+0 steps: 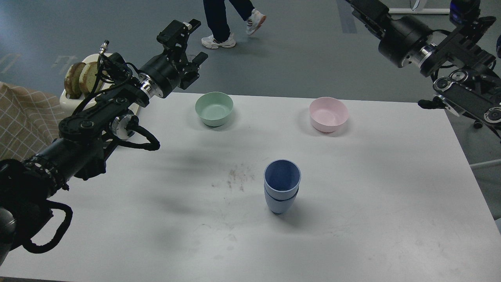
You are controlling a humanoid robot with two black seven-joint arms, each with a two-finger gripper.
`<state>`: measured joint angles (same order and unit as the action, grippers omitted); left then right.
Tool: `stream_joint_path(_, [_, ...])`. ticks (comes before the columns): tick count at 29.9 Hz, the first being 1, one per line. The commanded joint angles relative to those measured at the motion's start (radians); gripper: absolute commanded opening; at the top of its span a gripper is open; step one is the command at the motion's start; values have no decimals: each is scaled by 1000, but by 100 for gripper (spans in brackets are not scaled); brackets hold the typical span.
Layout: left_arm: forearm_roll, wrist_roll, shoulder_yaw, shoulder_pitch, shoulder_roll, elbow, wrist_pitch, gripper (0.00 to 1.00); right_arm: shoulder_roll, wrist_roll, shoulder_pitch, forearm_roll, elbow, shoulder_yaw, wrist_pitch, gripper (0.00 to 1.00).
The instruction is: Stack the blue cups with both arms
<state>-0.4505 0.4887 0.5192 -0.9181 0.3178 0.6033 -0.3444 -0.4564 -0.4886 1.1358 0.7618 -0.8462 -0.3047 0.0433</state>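
The two blue cups (pixel 282 192) stand nested on the white table (pixel 391 196), one inside the other, upright, a little right of centre. No gripper touches them. My left gripper (pixel 194 41) is open and empty, raised beyond the table's far left edge, well away from the cups. My right arm (pixel 403 29) reaches up at the top right. Its gripper (pixel 366 9) runs off the top edge, so its fingertips are hidden.
A mint-green bowl (pixel 214 108) and a pink bowl (pixel 328 113) sit near the far edge. A toaster with bread slices (pixel 84 78) stands at the far left under my left arm. A person's legs (pixel 225 21) cross the floor behind. Dark smudges (pixel 236 178) mark the table.
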Motion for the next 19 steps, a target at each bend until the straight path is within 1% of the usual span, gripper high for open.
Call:
stream_joint_path(1, [52, 0, 1, 7, -22, -13, -1, 98, 73, 0, -70, -161, 79, -80, -42, 100])
stream_joint_path(6, [84, 0, 1, 8, -45, -59, -10, 97, 108, 0, -123, -377, 124, -106, -111, 100])
stream_joint_path(9, [110, 0, 11, 8, -45, -60, -54, 97, 110, 0, -146, -441, 124, -111, -160, 100])
stream_joint_path(11, [128, 0, 56, 13, -49, -60, -100, 98, 113, 0, -182, -499, 118, -155, -200, 100])
stream_joint_path(16, [130, 0, 102, 47, -51, -59, -113, 98, 171, 0, -248, -501, 119, -304, -198, 100])
stream_joint_path(19, [130, 0, 104, 47, -54, -59, -111, 98, 177, 0, -258, -501, 108, -318, -201, 100])
